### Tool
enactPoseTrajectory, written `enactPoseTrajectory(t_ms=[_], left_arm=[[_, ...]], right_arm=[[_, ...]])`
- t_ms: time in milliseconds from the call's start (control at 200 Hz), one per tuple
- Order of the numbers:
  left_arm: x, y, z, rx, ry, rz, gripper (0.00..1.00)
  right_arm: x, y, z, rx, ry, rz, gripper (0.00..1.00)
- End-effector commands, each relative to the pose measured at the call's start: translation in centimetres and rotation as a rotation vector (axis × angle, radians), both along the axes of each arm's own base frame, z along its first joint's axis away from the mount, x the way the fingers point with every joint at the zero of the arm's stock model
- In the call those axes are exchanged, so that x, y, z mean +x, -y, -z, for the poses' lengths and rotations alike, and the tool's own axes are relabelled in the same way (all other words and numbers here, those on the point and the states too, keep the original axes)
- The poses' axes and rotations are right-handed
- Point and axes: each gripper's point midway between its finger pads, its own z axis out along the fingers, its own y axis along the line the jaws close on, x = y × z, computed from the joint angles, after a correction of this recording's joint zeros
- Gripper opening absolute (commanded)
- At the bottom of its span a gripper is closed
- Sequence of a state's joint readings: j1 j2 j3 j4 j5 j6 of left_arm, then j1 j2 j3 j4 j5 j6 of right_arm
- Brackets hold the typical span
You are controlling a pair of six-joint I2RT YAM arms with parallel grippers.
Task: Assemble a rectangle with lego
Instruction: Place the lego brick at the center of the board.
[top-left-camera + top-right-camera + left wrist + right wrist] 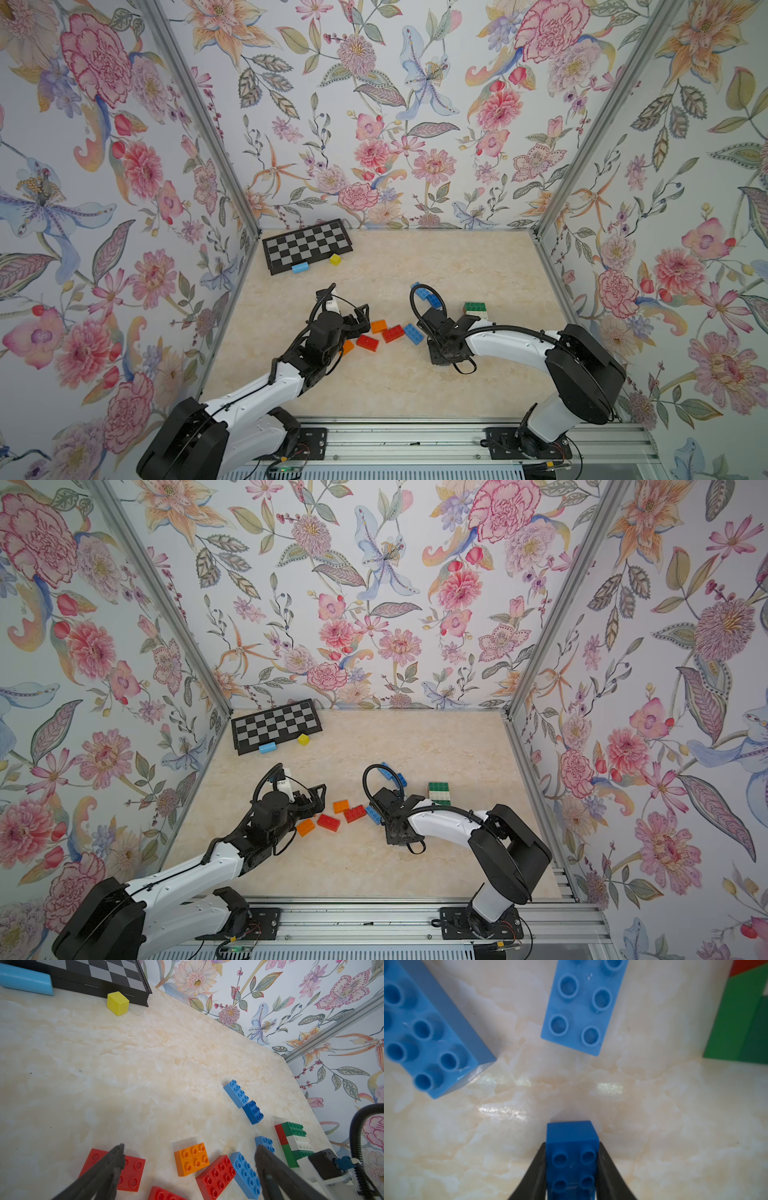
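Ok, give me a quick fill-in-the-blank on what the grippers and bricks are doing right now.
1. The right gripper is shut on a dark ____ brick.
2. The left gripper is ____, holding nothing.
3. The white brick lies between two ____ bricks.
4. The cube by the chessboard is ____.
Missing: blue; open; green; yellow.

Floral-papered walls [374, 104], aluminium corner posts [199, 116], glossy cream marbled tabletop [457, 266].
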State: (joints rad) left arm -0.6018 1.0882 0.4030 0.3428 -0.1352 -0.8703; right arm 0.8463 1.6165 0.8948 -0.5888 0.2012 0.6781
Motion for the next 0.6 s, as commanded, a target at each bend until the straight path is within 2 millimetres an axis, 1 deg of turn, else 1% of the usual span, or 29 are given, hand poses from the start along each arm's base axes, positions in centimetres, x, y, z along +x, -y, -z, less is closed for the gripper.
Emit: enactPoseTrajectory(t_ms=[0,125,255,315,390,465,525,595], left_arm=[[0.1,-0.4,0.3,0.014,0.0,-0.007,0.99],[0.1,-0.3,0.4,0.012,-0.002,-0.001,0.99],[0.2,-0.1,0.6,0.012,-0.009,0.004,0.99],[0.2,0.0,0.7,0.009,-0.011,0.006,0.99],[0.3,0.1,0.8,0.006,-0.013,0.009,0.99],[0.3,0.2,0.8,0.005,-0.015,0.013,0.99],[0.3,0.2,0.8,0.006,-0.015,0.012,0.99],[0.4,0.3,0.7,0.005,-0.013,0.013,0.99]], right_arm=[[-0.3,0.1,1.4,0.001,-0.036,0.053,0.25],[-0.4,-0.3,2.0,-0.001,-0.061,0.061,0.27],[-0.3,-0.4,2.2,0.004,-0.068,0.074,0.3],[-0.3,-0.5,2.1,0.007,-0.068,0.072,0.36],[-0.2,-0.5,2.0,0.011,-0.064,0.074,0.49],[0.1,-0.7,1.7,0.021,-0.06,0.073,0.59],[0.3,-0.9,1.3,0.033,-0.053,0.068,0.65],[0.7,-1.1,0.6,0.05,-0.04,0.064,0.68]])
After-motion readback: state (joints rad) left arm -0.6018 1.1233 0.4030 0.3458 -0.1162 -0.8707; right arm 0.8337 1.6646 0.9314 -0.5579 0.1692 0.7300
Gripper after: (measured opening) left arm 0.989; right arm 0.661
